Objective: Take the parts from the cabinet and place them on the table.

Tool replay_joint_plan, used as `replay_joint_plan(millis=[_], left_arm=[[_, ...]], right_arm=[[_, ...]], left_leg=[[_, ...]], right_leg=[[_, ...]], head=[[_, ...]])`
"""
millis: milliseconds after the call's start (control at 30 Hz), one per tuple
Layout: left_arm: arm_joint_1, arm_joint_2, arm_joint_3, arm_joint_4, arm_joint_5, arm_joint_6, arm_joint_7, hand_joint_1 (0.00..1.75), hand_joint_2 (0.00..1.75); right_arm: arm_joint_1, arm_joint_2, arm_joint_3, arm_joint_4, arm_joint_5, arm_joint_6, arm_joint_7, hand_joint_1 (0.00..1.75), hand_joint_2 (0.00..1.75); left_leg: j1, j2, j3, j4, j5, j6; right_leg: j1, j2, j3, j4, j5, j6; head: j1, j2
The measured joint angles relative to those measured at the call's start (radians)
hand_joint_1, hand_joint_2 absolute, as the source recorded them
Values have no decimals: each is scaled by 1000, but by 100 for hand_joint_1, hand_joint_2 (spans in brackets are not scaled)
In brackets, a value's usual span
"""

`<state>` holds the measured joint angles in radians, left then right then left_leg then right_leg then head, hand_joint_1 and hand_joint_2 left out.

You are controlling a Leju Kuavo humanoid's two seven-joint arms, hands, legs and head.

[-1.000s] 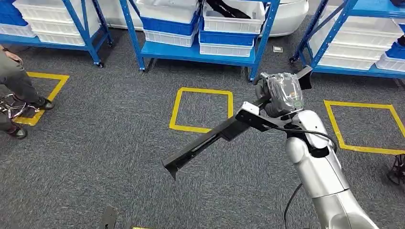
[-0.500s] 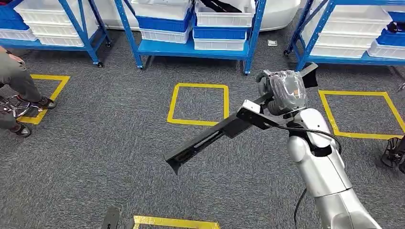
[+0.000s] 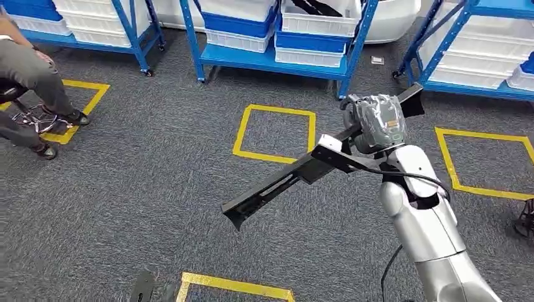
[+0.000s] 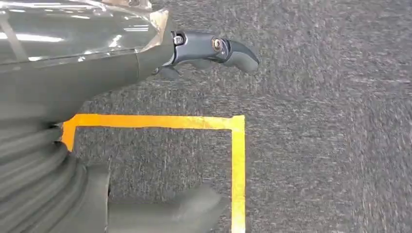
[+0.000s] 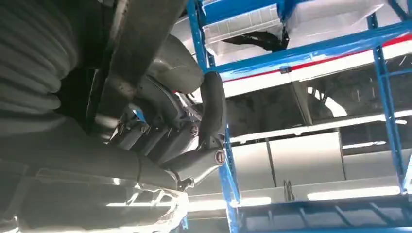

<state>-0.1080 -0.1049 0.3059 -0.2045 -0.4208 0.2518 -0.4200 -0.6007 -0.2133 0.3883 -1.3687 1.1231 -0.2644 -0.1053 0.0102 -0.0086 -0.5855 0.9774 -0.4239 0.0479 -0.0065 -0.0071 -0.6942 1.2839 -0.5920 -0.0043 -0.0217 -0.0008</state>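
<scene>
My right hand (image 3: 376,123), wrapped in a clear cover, grips a long black part (image 3: 283,182) near one end. The part slants down to the left above the grey carpet, and its short end (image 3: 412,100) sticks out past the hand. Up close in the right wrist view, the dark fingers (image 5: 194,136) curl around the part (image 5: 141,39). My left hand (image 4: 73,82) hangs over the floor with its fingers (image 4: 214,48) and thumb (image 4: 165,213) apart and nothing in it.
Blue racks (image 3: 277,60) with white and blue bins stand along the far side, and another rack (image 3: 478,63) is at the right. Yellow tape squares (image 3: 277,132) mark the carpet. A seated person (image 3: 31,75) is at the far left.
The whole picture has shifted right and up, so the camera has moved. The right hand still holds the black part in the same pose.
</scene>
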Motion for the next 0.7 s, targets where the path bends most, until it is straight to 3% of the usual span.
replay_joint_plan(millis=[33,67,100,133,167,200,233,333,367,400,433,500,533,567,600,667,700], left_arm=[[2,-1,1,0,0,-1,2,0,175],[4,-3,2,0,0,-1,2,0,175],[4,-4,3,0,0,-2,3,0,175],[4,-6,3,0,-1,-2,3,0,175],[4,-6,4,0,-1,-3,3,0,175],[3,-6,4,0,-3,-4,4,0,175],[3,-6,4,0,-5,-5,6,0,175],[12,-7,4,0,-7,-7,10,0,175],[14,-5,5,0,-7,-7,11,0,175],[14,-7,5,0,-8,-7,12,0,175],[14,-7,5,0,-9,-7,12,0,175],[14,-8,4,0,-10,-7,13,0,175],[14,-9,4,0,-10,-7,14,0,175],[15,-9,5,0,-10,-7,14,0,175],[15,-9,5,0,-10,-6,14,0,175],[15,-9,8,0,-8,-3,14,0,175],[14,-7,11,0,-8,0,14,0,175]], right_arm=[[4,-1,0,0,1,0,1,175,175],[4,-1,0,0,3,3,1,175,175],[4,-1,0,0,5,4,1,175,175],[3,-1,0,0,5,7,2,175,175],[2,-2,0,0,6,12,3,175,175],[1,-3,0,1,7,15,3,175,175],[0,-4,0,1,10,19,3,175,175],[-2,-5,4,5,15,25,6,175,175],[-5,-5,4,7,17,27,5,175,175],[-7,-4,5,10,18,28,2,175,175],[-8,-4,6,12,19,29,-2,175,175],[-7,-4,8,20,23,29,-7,175,175],[-7,-4,9,26,24,28,-9,175,175],[-7,-3,11,33,25,28,-11,175,175],[-9,-1,13,39,26,27,-13,175,175],[-19,8,16,52,32,26,-19,175,175],[-28,15,18,58,34,26,-21,175,175]], left_leg=[[0,-8,-4,1,3,-2],[1,-17,-6,2,5,-5],[2,-26,-7,4,6,-8],[4,-35,-7,8,6,-10],[6,-44,-9,14,4,-15],[1,-51,-18,20,4,-24],[0,-59,-28,26,8,-32],[4,-80,-41,22,20,-50],[9,-75,-46,30,12,-52],[5,-38,-61,63,-17,-56],[6,-14,-90,128,-57,-61],[7,5,-167,298,-133,-66],[7,5,-190,345,-144,-65],[7,5,-185,341,-132,-61],[6,6,-157,291,-101,-56],[-2,27,-58,118,-27,-35],[-16,83,-21,44,-26,-19]], right_leg=[[-3,0,-17,38,-5,7],[-8,1,-6,15,10,18],[-12,1,30,-48,40,30],[-18,6,81,-147,80,43],[-27,28,128,-240,114,54],[-29,57,142,-271,101,51],[-23,49,138,-274,111,41],[-21,27,129,-264,117,29],[-30,19,129,-266,122,21],[-27,13,128,-266,123,15],[-24,6,126,-266,123,8],[-14,-13,122,-266,124,3],[-10,-22,120,-266,124,3],[-6,-31,119,-266,126,1],[-3,-40,119,-266,126,0],[4,-55,120,-266,126,0],[5,-61,120,-266,126,0]], head=[[1,0],[1,0],[0,0],[0,0],[2,0],[3,0],[2,0],[1,0],[1,0],[-4,0],[-11,0],[-11,0],[-11,0],[-11,0],[-11,0],[-11,0],[-10,0]])
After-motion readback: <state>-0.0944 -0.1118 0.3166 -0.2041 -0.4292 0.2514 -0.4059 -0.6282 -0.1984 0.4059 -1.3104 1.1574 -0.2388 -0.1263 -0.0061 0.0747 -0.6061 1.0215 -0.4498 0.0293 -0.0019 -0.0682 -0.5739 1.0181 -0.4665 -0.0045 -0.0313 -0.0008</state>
